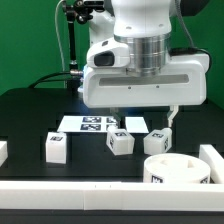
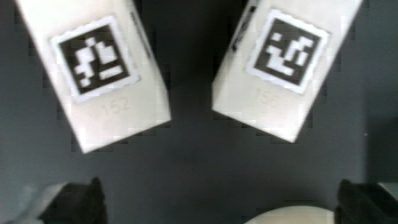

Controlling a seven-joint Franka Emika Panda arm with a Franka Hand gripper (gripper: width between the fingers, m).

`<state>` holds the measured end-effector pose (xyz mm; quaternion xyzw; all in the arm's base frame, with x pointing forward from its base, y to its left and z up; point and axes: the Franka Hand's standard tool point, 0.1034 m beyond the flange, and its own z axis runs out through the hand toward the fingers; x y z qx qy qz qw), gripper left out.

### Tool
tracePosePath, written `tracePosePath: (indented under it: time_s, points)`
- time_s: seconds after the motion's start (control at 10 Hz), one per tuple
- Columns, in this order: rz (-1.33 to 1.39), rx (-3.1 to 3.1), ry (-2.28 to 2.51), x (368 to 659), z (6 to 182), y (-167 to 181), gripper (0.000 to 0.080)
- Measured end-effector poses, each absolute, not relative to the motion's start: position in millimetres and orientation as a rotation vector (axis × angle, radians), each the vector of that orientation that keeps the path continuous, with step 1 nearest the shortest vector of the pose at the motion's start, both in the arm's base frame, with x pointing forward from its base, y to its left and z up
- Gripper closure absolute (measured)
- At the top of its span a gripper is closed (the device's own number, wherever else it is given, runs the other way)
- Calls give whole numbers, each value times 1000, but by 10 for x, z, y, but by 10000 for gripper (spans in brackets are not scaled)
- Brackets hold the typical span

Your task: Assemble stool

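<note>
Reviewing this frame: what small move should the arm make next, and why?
Likely shift the gripper over one of the two legs below it, say the middle leg, then lower. It is open and empty, and in the wrist view neither that nor the neighbouring leg sits between its fingertips.

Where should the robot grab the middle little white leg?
Probably from straight above, pinching the middle leg across its two flat side walls. It lies on the table with its tag facing up, and there is a gap on both sides, so the open gripper could slip its fingers down beside it.
</note>
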<state>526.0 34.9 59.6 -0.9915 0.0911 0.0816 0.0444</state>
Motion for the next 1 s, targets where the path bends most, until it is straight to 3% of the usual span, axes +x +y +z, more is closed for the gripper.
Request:
tracePosePath:
  time_s: [0.7,1.0]
  points:
    - [305,-2951,559,5217,506,376,150]
    - [679,-2862,522,5173,489,382,150]
